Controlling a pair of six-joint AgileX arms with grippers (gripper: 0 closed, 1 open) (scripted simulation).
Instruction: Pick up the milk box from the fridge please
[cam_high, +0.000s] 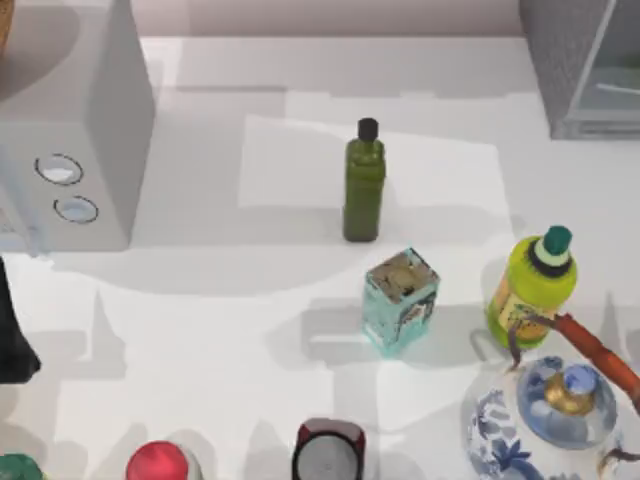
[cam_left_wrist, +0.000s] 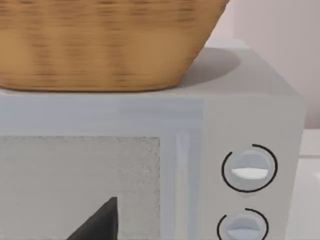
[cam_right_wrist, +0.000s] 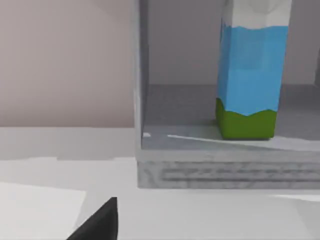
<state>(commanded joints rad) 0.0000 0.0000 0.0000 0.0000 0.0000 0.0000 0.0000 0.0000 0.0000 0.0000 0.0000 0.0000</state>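
Milk box (cam_right_wrist: 248, 75) stands upright on the fridge (cam_high: 583, 70) shelf, seen through the open front in the right wrist view; green base flat on the shelf floor, a little back from the front lip, blue sides free of the cabinet wall on the side that shows. Judged a good stance for a straight-in side grasp, since nothing stands in front of it. Fridge sits at the far right corner of the table (cam_high: 250, 330). Right wrist camera faces the opening from outside and low, so the right arm looks lined up for the reach, well short of the carton; one dark fingertip (cam_right_wrist: 97, 220) shows, not enough to say whether the jaws are apart or together. Left arm (cam_high: 12, 330) parked at the left edge by the dial box (cam_high: 70, 130), basket (cam_left_wrist: 100, 45) on top; its jaw state cannot be told either. Teal box (cam_high: 400, 298), green bottle (cam_high: 363, 180) and teapot (cam_high: 548, 420) stand mid-table, outside the reach line.
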